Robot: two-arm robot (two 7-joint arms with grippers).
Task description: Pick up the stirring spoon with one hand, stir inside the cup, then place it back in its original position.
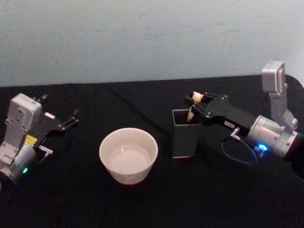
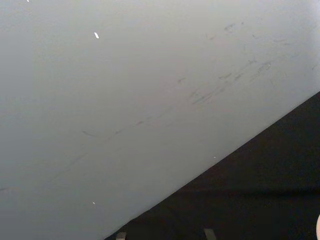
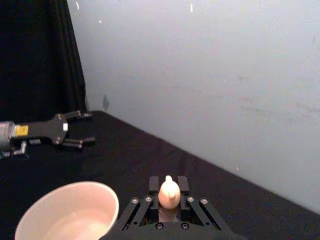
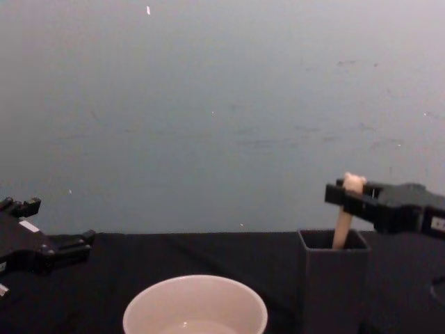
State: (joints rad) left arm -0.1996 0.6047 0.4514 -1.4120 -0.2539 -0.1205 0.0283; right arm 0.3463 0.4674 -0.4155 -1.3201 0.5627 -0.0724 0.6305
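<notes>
r gripper (image 1: 195,102) clamped on spoon (image 1: 190,114) top, spoon in holder (image 1: 184,142) by cup (image 1: 128,154); l gripper (image 3: 89,128) parked left, fingers apart.

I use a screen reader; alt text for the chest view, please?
The right gripper grips the spoon standing in the dark holder. The cream cup sits to its left; the left gripper hangs open at the left edge.

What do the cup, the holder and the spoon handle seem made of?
Wide cream-white round cup: likely glazed ceramic or plastic; smooth thin rim. Dark grey square holder: probably matte plastic; thin flat walls, no shine. Pale beige spoon handle: possibly wood or plastic; dull, even colour.
</notes>
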